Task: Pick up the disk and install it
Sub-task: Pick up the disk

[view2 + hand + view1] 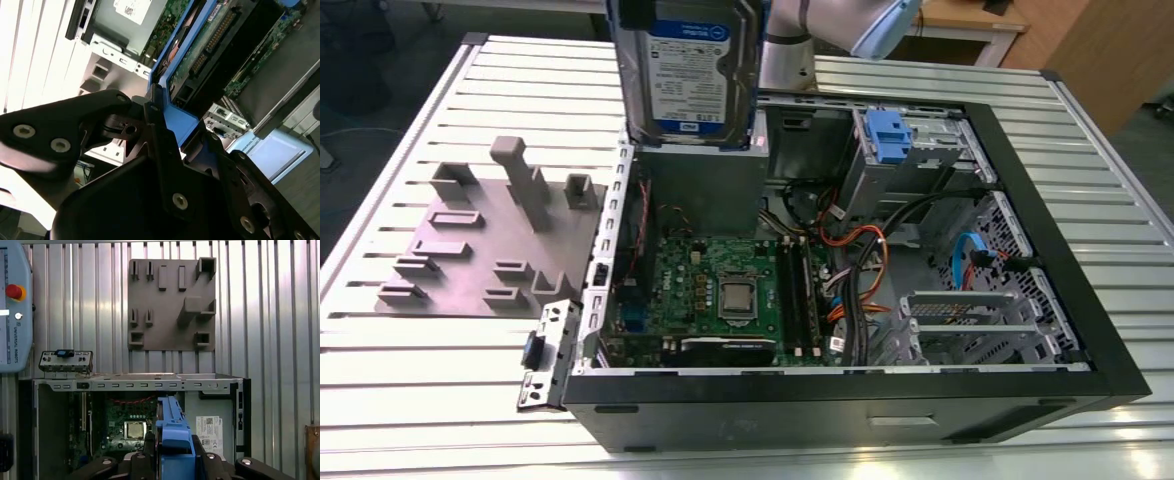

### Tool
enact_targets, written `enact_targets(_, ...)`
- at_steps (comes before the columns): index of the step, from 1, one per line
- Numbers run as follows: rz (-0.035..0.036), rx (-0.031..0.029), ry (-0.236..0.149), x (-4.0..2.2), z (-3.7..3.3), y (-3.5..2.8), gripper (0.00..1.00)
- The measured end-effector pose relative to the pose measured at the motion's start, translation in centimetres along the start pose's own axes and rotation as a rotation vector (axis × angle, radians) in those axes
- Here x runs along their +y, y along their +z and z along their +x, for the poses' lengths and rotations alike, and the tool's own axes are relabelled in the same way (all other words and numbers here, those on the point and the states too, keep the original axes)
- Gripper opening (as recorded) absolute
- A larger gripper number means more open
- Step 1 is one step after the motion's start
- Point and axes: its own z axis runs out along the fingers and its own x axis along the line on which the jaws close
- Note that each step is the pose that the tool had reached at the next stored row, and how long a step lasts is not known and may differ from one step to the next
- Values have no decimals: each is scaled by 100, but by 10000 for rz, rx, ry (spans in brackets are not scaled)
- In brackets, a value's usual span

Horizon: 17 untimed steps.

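One disk (pixel 690 70) hung upright in the exterior view, at twelve o'clock from the motherboard (pixel 720 290) and above the open computer case (pixel 854 400). In the second wrist view we saw the gripper (pixel 150 107) clamped tight on the disk's blue bracket (pixel 182 122). At three o'clock from the motherboard, orange cables (pixel 861 238) crowded the case; at nine o'clock lay a grey fixture plate (pixel 480 240). We found a teach pendant (pixel 14 305) in the first wrist view.
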Motion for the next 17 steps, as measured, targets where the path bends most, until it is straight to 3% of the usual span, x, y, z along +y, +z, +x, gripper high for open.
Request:
enact_targets(15, -1, 1, 7, -565, -18, 21, 36)
enact_targets(17, 0, -1, 5, -600, -9, 27, 36)
